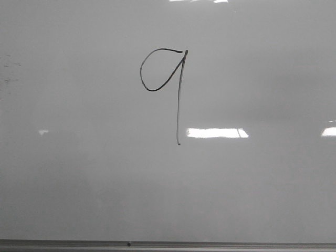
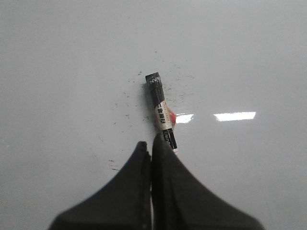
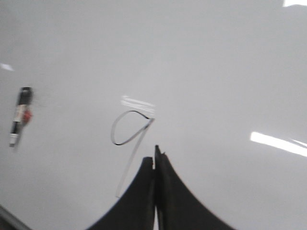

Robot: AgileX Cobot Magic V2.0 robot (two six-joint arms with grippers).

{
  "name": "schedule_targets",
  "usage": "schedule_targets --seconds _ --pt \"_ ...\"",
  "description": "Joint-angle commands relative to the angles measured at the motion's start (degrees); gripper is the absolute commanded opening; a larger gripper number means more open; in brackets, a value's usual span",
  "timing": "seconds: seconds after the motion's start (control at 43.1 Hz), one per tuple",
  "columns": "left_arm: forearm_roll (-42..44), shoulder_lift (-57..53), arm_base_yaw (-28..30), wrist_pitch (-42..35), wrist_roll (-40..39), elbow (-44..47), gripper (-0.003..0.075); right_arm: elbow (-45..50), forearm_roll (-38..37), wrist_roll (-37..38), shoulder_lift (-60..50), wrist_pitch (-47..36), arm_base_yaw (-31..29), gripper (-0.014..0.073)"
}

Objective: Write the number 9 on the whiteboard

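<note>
Front view shows the number 9 [image 1: 168, 86] finished in thin black line high on the whiteboard [image 1: 252, 184], loop closed and tail straight. Left gripper [image 2: 149, 146] has its fingers pressed together on nothing, the marker [image 2: 161, 111] lying on the board just beyond its tips. Right gripper [image 3: 155, 153] is likewise pinched together and empty, held well back from the figure. I judge the writing done; what is left is probably only to draw both arms clear without smudging the ink
</note>
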Motion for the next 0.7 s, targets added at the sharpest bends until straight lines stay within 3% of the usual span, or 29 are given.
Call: schedule_targets --seconds 0.0,0.186,0.418,0.534,0.674 --pt "-0.04 -0.91 -0.07 -4.97 -0.52 0.09 -0.0019 3.17 -4.48 0.33 -2.80 -5.99 -2.63 -0.0071" --pt "-0.04 -0.91 -0.07 -4.97 -0.52 0.09 -0.0019 12.34 -21.12 13.65 -9.89 -5.75 -9.55 -0.0071" --pt "-0.04 -0.91 -0.07 -4.97 -0.52 0.09 -0.0019 15.71 -44.75 47.84 -16.17 -5.77 -13.47 -0.0071" --pt "-0.04 -0.91 -0.07 -4.97 -0.52 0.09 -0.0019 16.02 -53.26 55.28 -17.47 -6.07 -13.41 -0.0071" --pt "-0.04 -0.91 -0.07 -4.97 -0.52 0.09 -0.0019 17.24 -56.12 57.10 -18.95 -6.49 -13.41 -0.0071"
